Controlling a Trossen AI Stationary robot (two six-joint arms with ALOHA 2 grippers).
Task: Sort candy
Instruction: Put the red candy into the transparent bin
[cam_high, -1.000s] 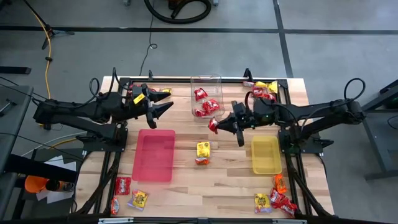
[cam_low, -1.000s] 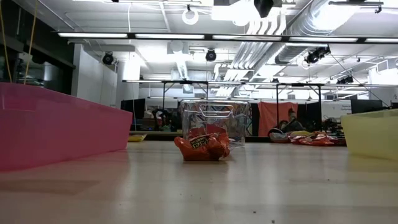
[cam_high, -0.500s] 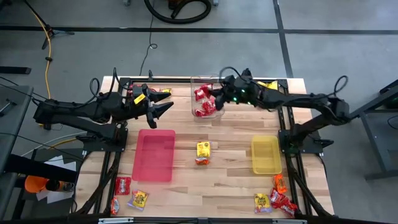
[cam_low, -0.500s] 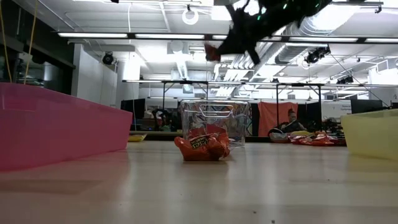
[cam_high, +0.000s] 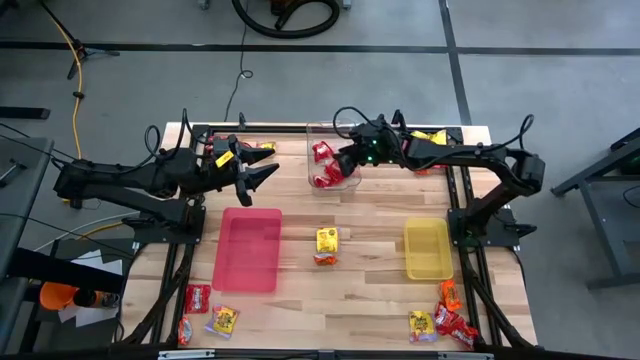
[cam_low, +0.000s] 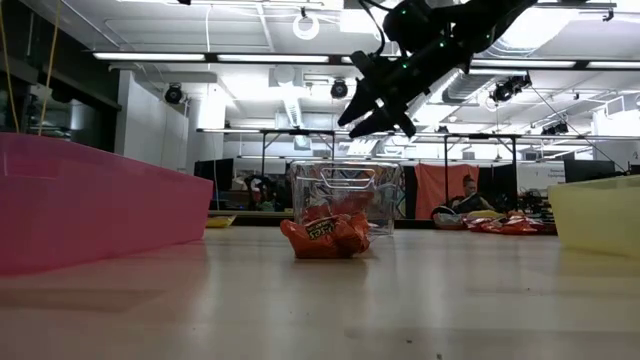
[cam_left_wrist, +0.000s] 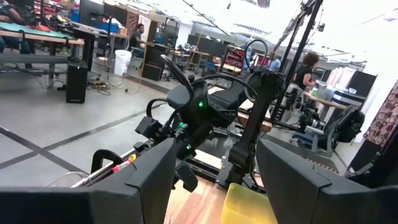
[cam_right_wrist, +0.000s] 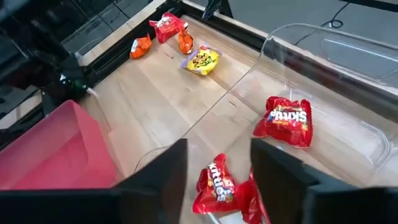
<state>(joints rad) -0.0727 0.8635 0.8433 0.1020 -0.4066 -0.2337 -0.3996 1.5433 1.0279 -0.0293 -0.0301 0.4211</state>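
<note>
A clear tub (cam_high: 332, 150) stands at the far middle of the table and holds red candy packets (cam_right_wrist: 286, 121) (cam_right_wrist: 214, 186). My right gripper (cam_high: 345, 162) (cam_right_wrist: 219, 149) hangs open and empty above the tub, and also shows in the low view (cam_low: 368, 125). My left gripper (cam_high: 265, 172) (cam_left_wrist: 214, 149) is open and empty above the far left, beyond the pink tray (cam_high: 250, 248). A yellow packet (cam_high: 327, 238) and a red-orange one (cam_high: 325, 258) (cam_low: 325, 235) lie flat at the table's middle. The yellow tray (cam_high: 427, 248) lies to the right.
Loose packets lie at the near left (cam_high: 197, 297) (cam_high: 222, 320), near right (cam_high: 450, 293) (cam_high: 421, 325), far right (cam_high: 425, 140) and far left (cam_high: 262, 147) (cam_right_wrist: 202, 61). Dark frame rails run along the table's left and right sides.
My right gripper has carried a red packet from the table's middle down and toward the far edge, over the clear tub. The packet no longer shows between its fingers, which now stand apart.
</note>
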